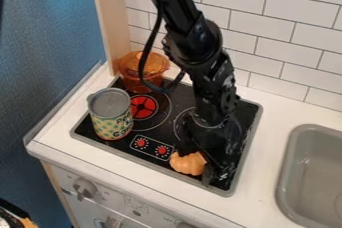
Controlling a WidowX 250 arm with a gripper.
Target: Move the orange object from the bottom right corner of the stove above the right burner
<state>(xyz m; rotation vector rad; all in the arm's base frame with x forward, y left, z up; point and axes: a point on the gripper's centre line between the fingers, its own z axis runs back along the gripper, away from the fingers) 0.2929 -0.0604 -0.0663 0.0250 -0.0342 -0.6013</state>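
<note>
Toy croissant: orange, lying on the black stovetop near its front edge, just right of the two-dial control panel, which serves as landmark for all places below.

Gripper: black, pointing down, right of the panel and close against the croissant in this view. Whether it is apart, together or clamped on the toy cannot be told; contact is unconfirmed.

Right burner: behind the panel and to its right, largely covered by the arm.

Tin can: upright, left of the panel and somewhat behind it.

Translucent orange pot: well behind the panel, toward the tiled wall.

Step in hand: judged to be securing the croissant. Centre on its thick middle, keep low, and close gently; the curved, ridged body could roll or slip if caught by one end.

Lift: confirm the hold first, then raise straight up until clear of the stovetop.

Route: carry away from the panel over the right burner toward the wall side, keeping right of the can and pot.

Release: lower until supported, let go, and withdraw upward without dragging it.

Progress: placement outstanding.
</note>
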